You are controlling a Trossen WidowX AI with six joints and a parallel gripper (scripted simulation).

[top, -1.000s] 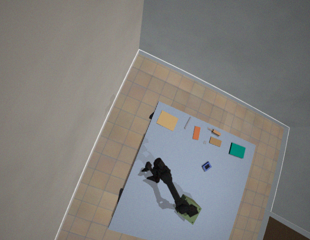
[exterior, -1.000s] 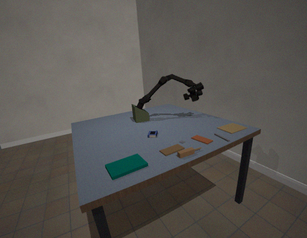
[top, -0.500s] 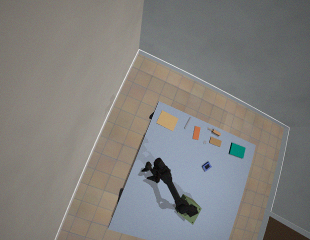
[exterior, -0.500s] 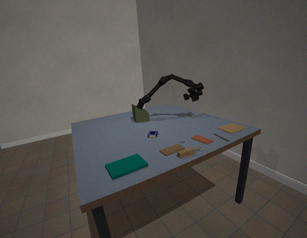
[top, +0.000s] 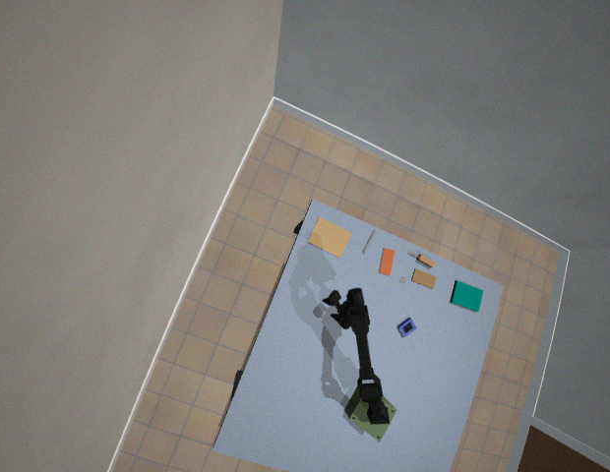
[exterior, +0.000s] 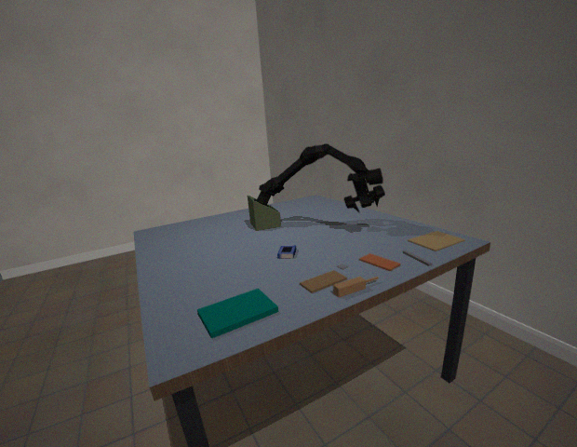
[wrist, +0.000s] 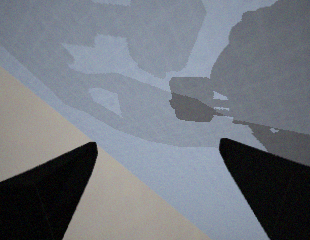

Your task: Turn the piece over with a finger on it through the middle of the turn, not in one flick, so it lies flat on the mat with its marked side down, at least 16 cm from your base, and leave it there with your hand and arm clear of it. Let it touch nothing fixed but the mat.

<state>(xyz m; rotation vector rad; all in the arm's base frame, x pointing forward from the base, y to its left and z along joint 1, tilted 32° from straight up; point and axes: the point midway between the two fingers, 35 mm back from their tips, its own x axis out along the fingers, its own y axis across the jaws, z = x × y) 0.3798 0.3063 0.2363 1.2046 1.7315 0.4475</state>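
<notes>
The piece is a small blue square block (top: 406,326) with a dark mark on its top face. It lies flat on the blue-grey mat (top: 376,345), right of my arm, and shows mid-table in the exterior view (exterior: 287,251). My gripper (top: 330,298) (exterior: 358,203) is open and empty. It hangs well above the mat near the table's left edge, far from the piece. In the wrist view the two dark fingertips frame only bare mat, arm shadows and a beige area past the table edge. The piece is not in that view.
My green base sits at the near side. Along the far side lie a tan board (top: 329,236), a grey stick (top: 368,241), an orange tile (top: 386,261), a tiny grey cube (top: 402,278), a wooden handled block (top: 423,260), a brown tile (top: 423,278) and a green slab (top: 466,295).
</notes>
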